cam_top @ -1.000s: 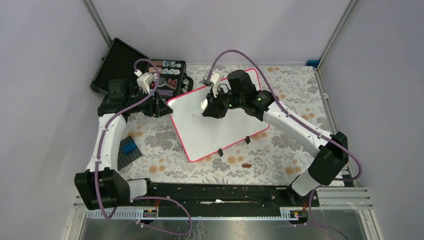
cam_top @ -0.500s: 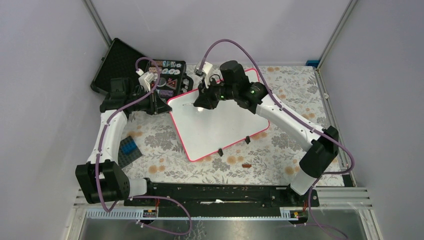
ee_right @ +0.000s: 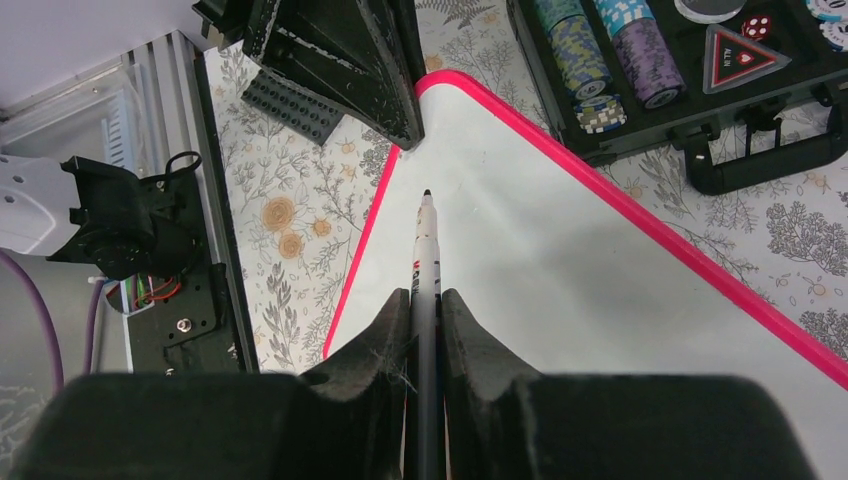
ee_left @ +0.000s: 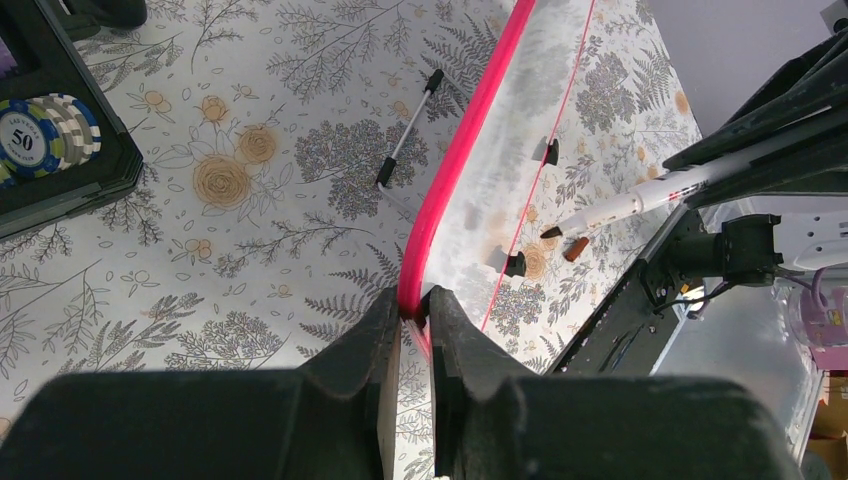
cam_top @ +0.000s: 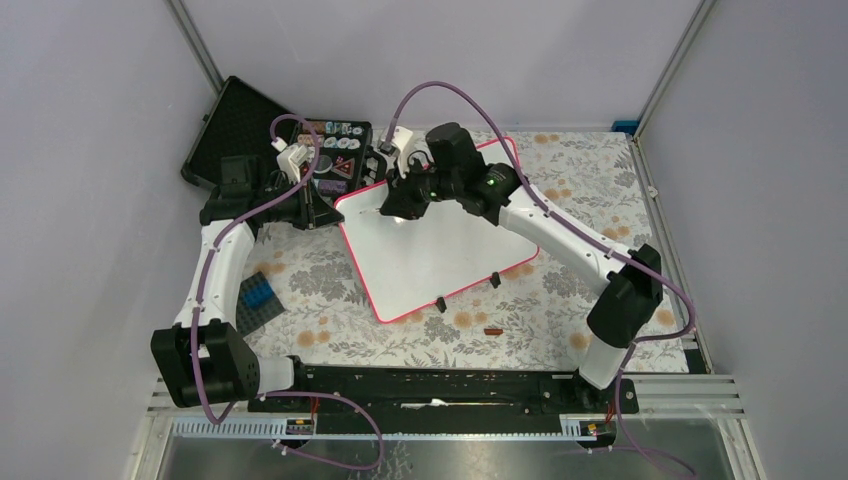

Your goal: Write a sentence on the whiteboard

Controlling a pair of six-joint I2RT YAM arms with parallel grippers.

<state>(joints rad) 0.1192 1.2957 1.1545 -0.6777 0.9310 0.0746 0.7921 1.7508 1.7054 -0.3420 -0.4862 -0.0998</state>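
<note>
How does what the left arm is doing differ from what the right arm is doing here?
The left end effector grips the whiteboard by its pink rim, while the right end effector grips a marker. The left one sits at the board's left edge, near the black case; the right one reaches over the board's white face with the marker tip pointing left. Both are shut on something.

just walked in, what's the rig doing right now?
The left gripper is shut on the thin pink-red rim of the large, glossy white whiteboard, holding it at its left corner. The right gripper grips a white marker with a black tip, pointed at the board's far left area. I cannot tell whether the tip touches the surface. No writing shows on the board yet.
</note>
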